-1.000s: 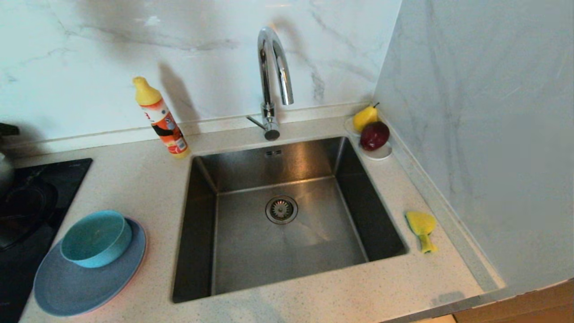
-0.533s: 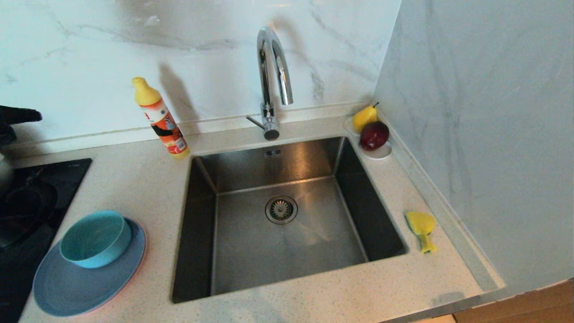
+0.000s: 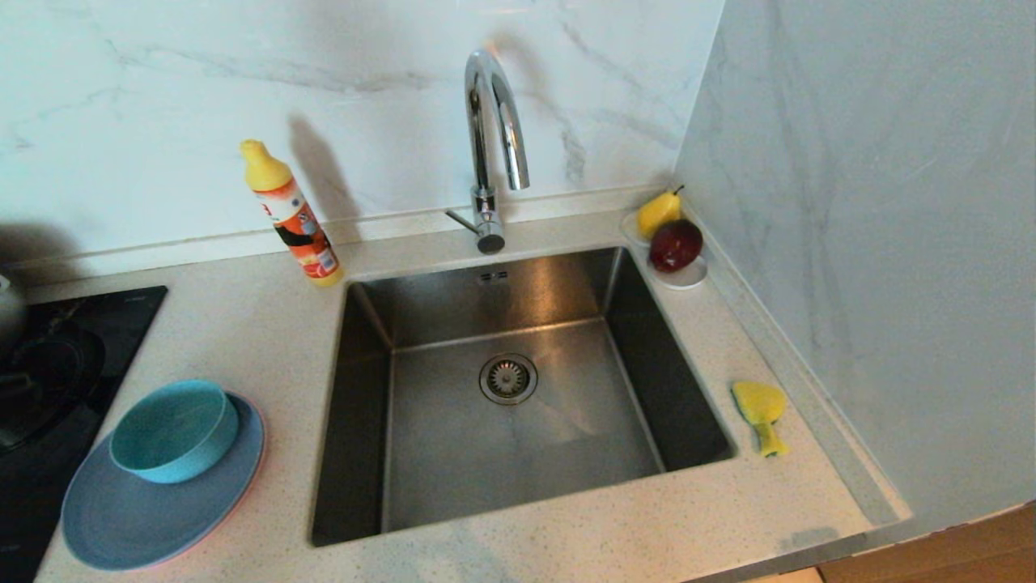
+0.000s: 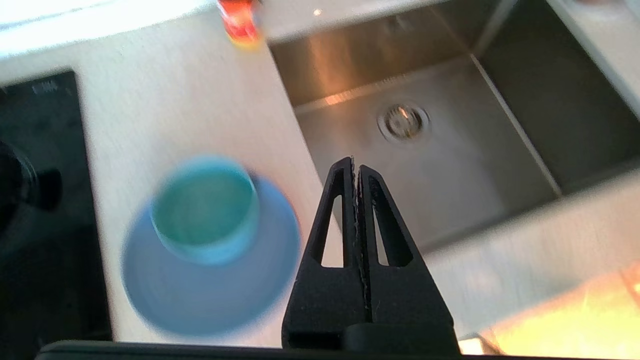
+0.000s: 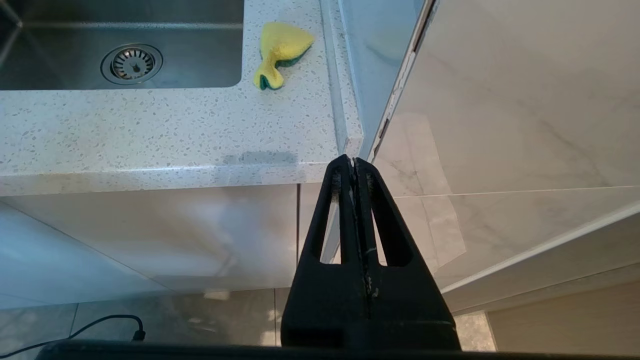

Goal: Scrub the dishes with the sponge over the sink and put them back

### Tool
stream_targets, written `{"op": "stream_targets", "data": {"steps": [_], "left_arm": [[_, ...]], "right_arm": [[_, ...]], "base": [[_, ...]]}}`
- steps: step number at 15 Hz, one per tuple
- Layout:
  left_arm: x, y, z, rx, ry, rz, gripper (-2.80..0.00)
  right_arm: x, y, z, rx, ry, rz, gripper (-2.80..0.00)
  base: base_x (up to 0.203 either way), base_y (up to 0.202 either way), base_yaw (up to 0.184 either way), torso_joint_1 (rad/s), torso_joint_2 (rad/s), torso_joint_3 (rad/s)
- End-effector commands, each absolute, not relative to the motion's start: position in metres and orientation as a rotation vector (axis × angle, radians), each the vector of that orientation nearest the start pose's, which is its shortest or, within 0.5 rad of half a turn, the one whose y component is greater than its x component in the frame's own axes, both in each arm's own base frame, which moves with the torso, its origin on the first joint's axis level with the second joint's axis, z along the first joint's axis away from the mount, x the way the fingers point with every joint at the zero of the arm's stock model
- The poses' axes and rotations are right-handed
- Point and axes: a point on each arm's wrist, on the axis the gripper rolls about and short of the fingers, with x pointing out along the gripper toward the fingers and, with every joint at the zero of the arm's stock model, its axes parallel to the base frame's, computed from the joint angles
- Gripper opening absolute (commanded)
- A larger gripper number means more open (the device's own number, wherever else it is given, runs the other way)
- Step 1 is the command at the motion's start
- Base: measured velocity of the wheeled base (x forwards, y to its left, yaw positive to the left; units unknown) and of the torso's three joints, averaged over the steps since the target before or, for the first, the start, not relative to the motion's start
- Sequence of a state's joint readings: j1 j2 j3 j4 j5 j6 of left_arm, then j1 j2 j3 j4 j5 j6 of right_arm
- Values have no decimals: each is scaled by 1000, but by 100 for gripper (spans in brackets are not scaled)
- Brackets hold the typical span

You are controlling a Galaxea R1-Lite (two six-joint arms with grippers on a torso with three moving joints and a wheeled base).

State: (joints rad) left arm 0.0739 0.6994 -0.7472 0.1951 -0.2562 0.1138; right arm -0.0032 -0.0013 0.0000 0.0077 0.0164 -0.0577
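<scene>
Teal bowl point(image 3: 173, 431) sits on the light-blue plate point(image 3: 154, 510), left counter beside the sink point(image 3: 510, 405); a thin pink rim point(image 3: 252, 478) shows under the blue plate's edge (second plate stacked below, mostly hidden). Stack lies between the black cooktop point(image 3: 48, 380) and the sink's left wall. Sponge point(image 3: 761, 413), yellow with a green layer, lies crumpled on the counter just right of the sink, near the side wall, apart from the basin edge. Sink has only its drain strainer point(image 3: 507, 378) in it; chrome tap point(image 3: 494, 146) stands behind it. Detergent bottle point(image 3: 291, 214) stands upright on the counter behind the sink's left corner. Pear point(image 3: 660, 212) and a dark red fruit point(image 3: 677, 244) rest on a white saucer point(image 3: 688, 279) at the back right corner. Left gripper point(image 4: 356, 167) is out of the head view; its wrist view shows it above the counter's front, fingers pressed together, holding nothing, bowl and plate below it (blurred). Right gripper point(image 5: 354, 167) hangs low in front of the cabinet, beyond the counter's right end, jaws closed and empty, sponge well away from it.
</scene>
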Motion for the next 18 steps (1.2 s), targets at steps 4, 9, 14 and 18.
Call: {"op": "stream_targets", "data": {"steps": [4,9,14,18], "left_arm": [[-24,-3,146,99,95,-154,-280],[-38,-1,104,68,12,-70,-280],[-23,0,73,85,23,-4,-280],[-22,0,73,68,-3,-11,-280]], "right_arm": [[-23,0,75,-58,7,14,-280],[-23,0,75,-58,7,14,-280],[-23,0,75,-58,7,14,-280],[-23,0,75,-58,7,14,-280]], "base": [[0,0,0,0,0,0],[0,0,0,0,0,0],[0,0,0,0,0,0],[0,0,0,0,0,0]]}}
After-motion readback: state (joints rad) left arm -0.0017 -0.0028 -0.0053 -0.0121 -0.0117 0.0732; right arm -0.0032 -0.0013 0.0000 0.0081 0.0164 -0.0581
